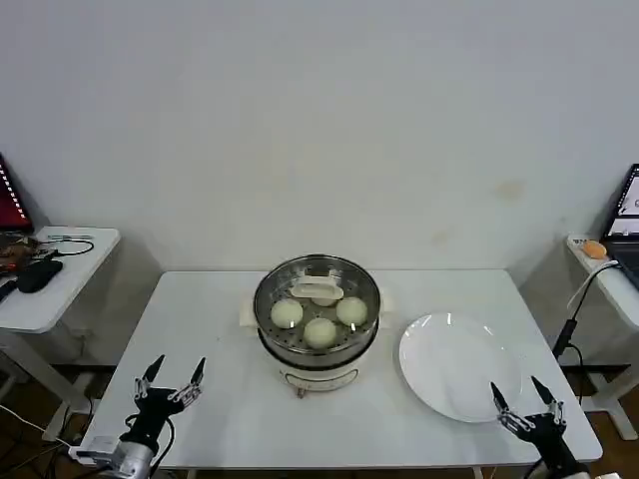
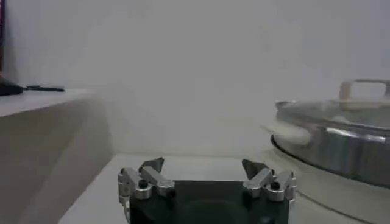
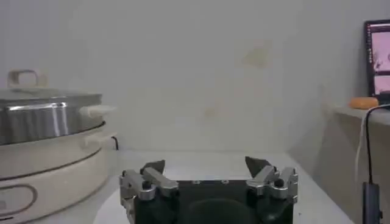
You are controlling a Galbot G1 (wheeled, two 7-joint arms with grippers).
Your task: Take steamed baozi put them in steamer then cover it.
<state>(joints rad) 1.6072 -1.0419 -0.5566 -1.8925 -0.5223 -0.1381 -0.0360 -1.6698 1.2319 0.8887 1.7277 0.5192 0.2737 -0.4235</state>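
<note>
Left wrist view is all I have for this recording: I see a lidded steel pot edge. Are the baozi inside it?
Observer: Yes. In the head view, three baozi show clearly through the cover on the steamer; a fourth sits partly behind the lid's handle.
Operator: Anything left on the plate?
Observer: No, the white plate beside the steamer holds nothing.
Operator: Where is the other arm?
Observer: The right gripper hovers open at the table's near edge by the plate; the left gripper is open at the opposite near corner.
</note>
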